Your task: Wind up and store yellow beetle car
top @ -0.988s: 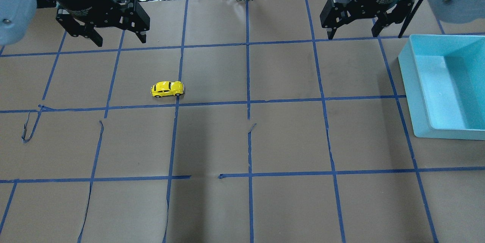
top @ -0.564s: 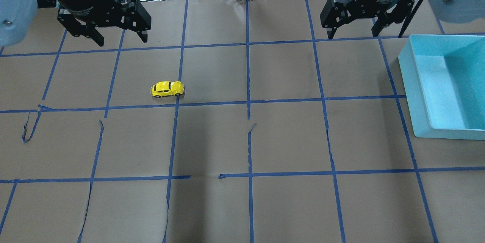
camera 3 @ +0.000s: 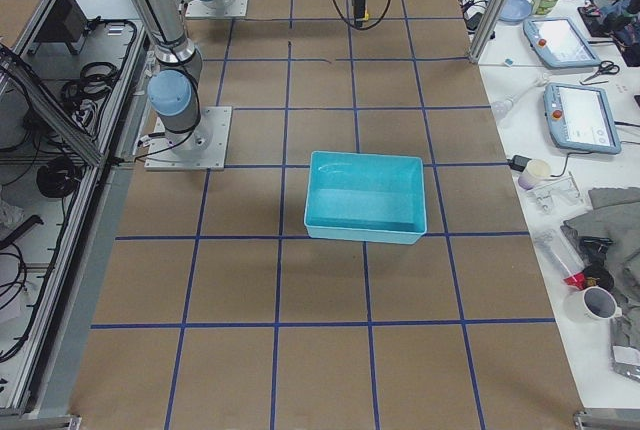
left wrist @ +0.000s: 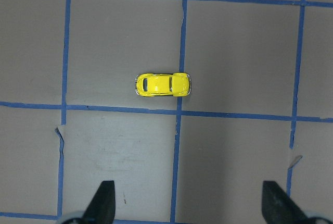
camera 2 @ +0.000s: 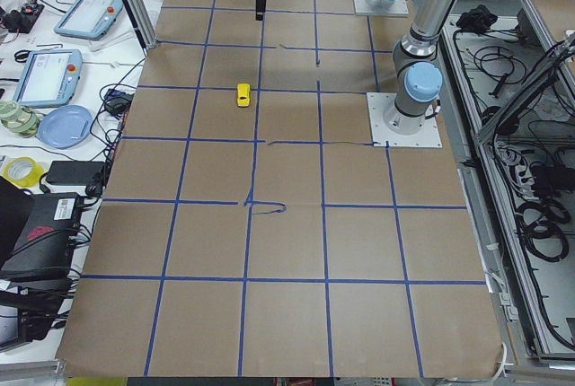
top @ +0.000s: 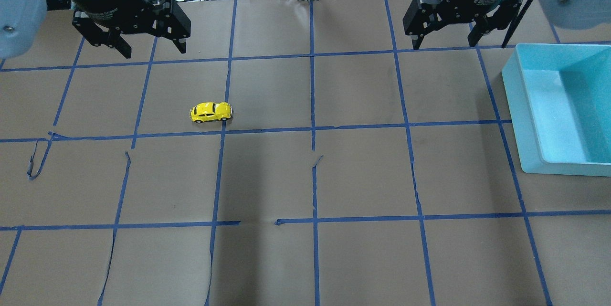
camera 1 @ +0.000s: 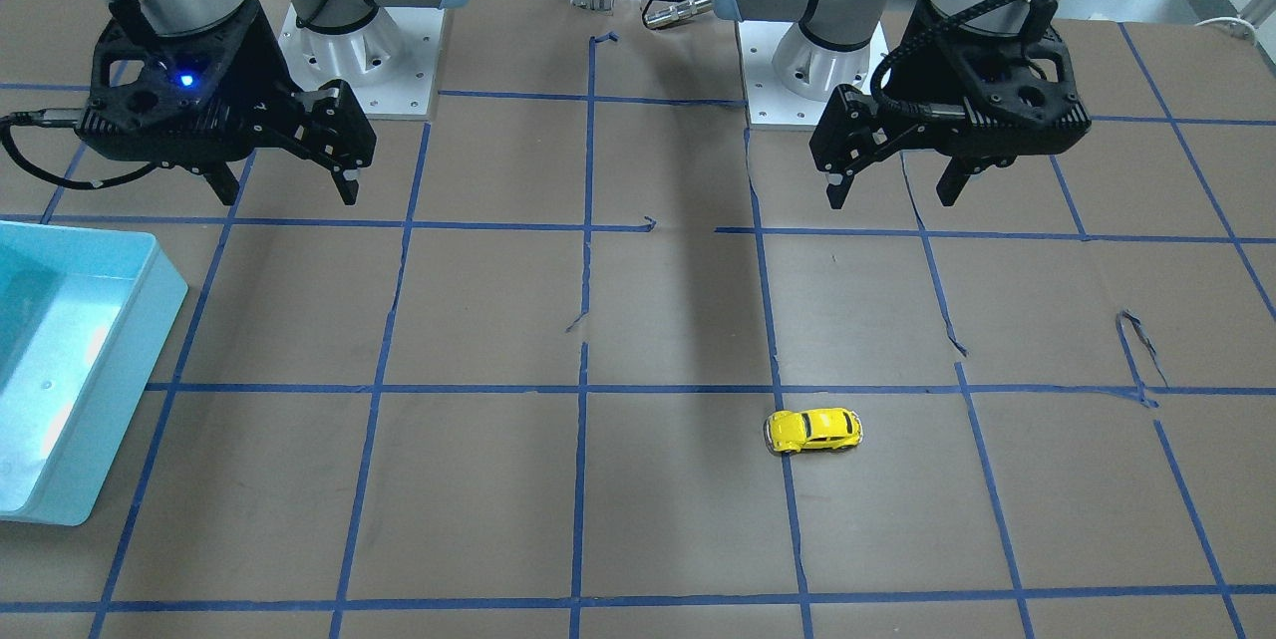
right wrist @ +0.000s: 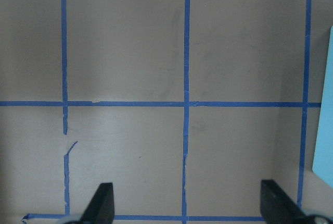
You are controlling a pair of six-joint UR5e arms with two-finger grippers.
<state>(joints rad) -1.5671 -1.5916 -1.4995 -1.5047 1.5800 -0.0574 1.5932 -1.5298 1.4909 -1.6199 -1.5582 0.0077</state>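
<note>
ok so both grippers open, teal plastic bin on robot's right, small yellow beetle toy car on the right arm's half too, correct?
Not quite: the small yellow beetle toy car sits on the left arm's half, nearer the left gripper than the right gripper, per the overhead view. Both grippers open and the teal plastic bin on the robot's right hold.

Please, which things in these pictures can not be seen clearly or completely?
Underside of the yellow beetle car: hidden by its own body in every view; no wind-up part shows.
Teal bin: cut off by the right edge in the overhead view, by the left edge in the front-facing view.
Car details in the exterior left view: too small.
</note>
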